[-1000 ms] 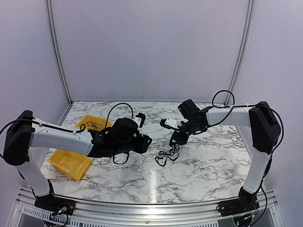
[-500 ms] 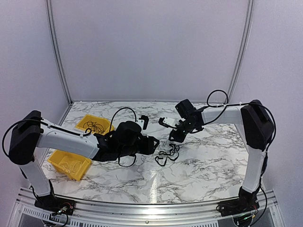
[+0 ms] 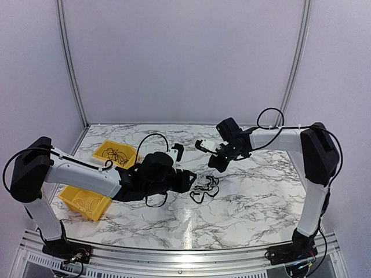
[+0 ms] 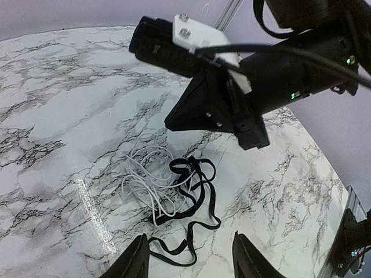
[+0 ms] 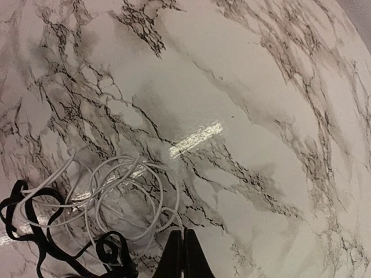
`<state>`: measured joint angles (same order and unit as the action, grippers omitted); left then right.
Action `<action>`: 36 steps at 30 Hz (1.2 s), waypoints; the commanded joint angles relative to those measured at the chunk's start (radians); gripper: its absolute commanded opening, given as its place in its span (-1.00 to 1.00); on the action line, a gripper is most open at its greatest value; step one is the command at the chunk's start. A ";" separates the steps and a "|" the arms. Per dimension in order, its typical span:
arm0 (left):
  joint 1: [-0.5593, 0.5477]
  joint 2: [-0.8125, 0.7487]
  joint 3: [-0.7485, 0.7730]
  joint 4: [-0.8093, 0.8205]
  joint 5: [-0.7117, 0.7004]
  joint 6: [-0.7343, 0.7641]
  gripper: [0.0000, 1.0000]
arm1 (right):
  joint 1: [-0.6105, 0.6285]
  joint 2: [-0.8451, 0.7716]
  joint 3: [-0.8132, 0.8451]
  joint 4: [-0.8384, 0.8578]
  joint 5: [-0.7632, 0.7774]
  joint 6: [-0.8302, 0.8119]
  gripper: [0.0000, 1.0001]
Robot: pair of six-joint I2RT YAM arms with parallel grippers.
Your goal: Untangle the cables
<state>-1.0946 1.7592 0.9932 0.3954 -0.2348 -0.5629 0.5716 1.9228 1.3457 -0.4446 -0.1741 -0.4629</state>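
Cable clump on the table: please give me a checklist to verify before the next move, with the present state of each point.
1. Left gripper jaws open: ok.
2. Right gripper jaws shut: ok.
3. Right gripper holds a strand: cannot tell.
4. Cable clump lies on the table, near both grippers: ok.
5. White cable free of black cable: not ok, tangled.

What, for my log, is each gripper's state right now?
Left gripper: open, holding nothing.
Right gripper: shut; whether it grips anything cannot be told.
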 commanded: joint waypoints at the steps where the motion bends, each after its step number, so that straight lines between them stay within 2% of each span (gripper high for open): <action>1: -0.023 -0.047 -0.044 0.075 -0.047 0.138 0.03 | -0.001 -0.185 0.071 -0.069 -0.107 0.006 -1.00; 9: -0.048 -0.111 -0.114 0.263 -0.115 0.308 0.05 | 0.052 -0.309 0.128 -0.226 -0.166 -0.006 -1.00; 12: -0.054 -0.103 -0.115 0.353 -0.089 0.356 0.06 | 0.077 -0.333 0.131 -0.242 -0.187 0.004 -1.00; 17: -0.067 -0.039 -0.055 0.430 -0.080 0.424 0.08 | 0.100 -0.347 0.151 -0.268 -0.218 0.000 -1.00; 21: -0.065 0.050 0.000 0.502 -0.157 0.481 0.06 | 0.105 -0.356 0.195 -0.316 -0.299 0.000 -1.00; 24: -0.057 0.128 0.024 0.604 -0.178 0.506 -0.07 | 0.108 -0.376 0.228 -0.350 -0.377 -0.006 -1.00; 29: -0.031 0.262 0.054 0.798 -0.131 0.503 -0.49 | 0.106 -0.399 0.341 -0.441 -0.539 -0.044 -1.00; 32: -0.021 0.339 0.098 0.819 -0.094 0.477 -0.66 | 0.105 -0.425 0.406 -0.443 -0.591 -0.054 -1.00; 36: -0.019 0.423 0.140 0.819 -0.069 0.436 -0.74 | 0.106 -0.443 0.541 -0.429 -0.572 -0.064 -1.00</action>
<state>-1.1206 2.1208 1.0847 1.1259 -0.3405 -0.0925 0.6697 1.5249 1.7458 -0.8619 -0.6907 -0.5026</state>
